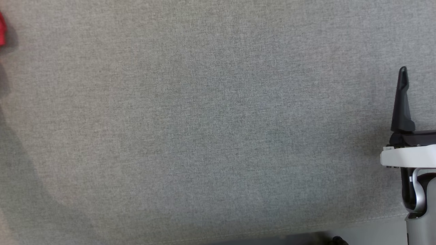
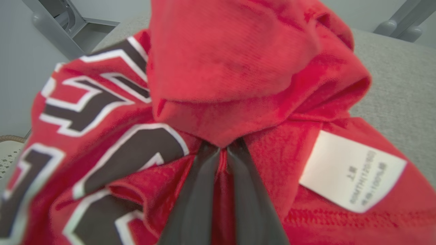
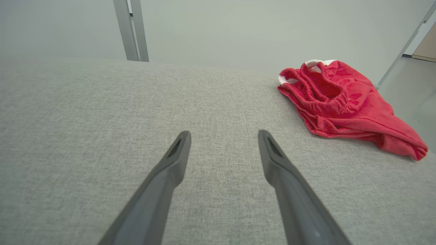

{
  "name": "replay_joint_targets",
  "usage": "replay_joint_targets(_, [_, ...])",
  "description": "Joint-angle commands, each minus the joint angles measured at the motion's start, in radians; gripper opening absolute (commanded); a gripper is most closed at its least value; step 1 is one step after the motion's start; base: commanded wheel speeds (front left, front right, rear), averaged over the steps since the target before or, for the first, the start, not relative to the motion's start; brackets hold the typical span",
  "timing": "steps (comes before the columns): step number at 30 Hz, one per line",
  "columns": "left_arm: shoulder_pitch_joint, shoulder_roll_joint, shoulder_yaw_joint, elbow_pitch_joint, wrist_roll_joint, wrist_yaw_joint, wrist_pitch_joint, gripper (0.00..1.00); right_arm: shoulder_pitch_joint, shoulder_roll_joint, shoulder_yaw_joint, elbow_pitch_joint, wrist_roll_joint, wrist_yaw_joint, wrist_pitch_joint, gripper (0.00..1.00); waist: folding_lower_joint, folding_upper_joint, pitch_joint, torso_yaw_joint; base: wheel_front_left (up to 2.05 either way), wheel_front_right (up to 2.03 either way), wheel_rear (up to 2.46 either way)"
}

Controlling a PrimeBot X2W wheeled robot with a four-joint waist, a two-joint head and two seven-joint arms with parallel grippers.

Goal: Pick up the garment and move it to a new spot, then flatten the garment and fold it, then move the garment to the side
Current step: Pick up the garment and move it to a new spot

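Note:
The garment (image 2: 238, 58) is a red jersey with black, white-edged lettering and a white label (image 2: 351, 172). It lies bunched on the grey fabric surface (image 2: 402, 95). My left gripper (image 2: 222, 147) is shut on a fold of its red cloth, and the cloth hangs over the fingertips. A sliver of red cloth (image 1: 1, 29) shows at the left edge of the head view. My right gripper (image 3: 223, 134) stands open above the bare grey surface (image 3: 102, 119), holding nothing. One of its dark fingers (image 1: 402, 102) points up at the right edge of the head view.
Another red piece of clothing (image 3: 344, 102) with a gathered elastic band lies at the far right of the right wrist view, near the surface's edge. Metal frame posts (image 3: 131, 30) stand beyond the far edge. A grey metal bracket (image 2: 64, 23) stands behind the jersey.

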Motion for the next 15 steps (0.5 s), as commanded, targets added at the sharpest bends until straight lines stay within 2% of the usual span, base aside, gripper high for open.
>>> replay_joint_targets(1, [0.017,0.014,-0.011,0.012,0.007,0.001,-0.034,0.0,-0.001,0.004,0.005,0.011,0.002,-0.001,-0.008,1.0,-0.0001,-0.0001,-0.031,0.002,0.0,0.0,0.0])
replay_joint_targets(10, [-0.034,0.021,-0.073,0.014,0.041,0.002,-0.22,0.0,0.006,0.017,0.029,0.077,0.018,-0.001,-0.026,1.0,-0.0001,-0.0001,-0.153,0.016,0.0,0.0,0.0])
replay_joint_targets(15, [-0.072,0.034,-0.112,-0.042,0.059,0.002,-0.267,0.0,0.011,0.025,0.038,0.113,0.03,-0.001,-0.037,1.0,-0.0001,-0.0001,-0.207,0.01,0.0,0.0,0.0])
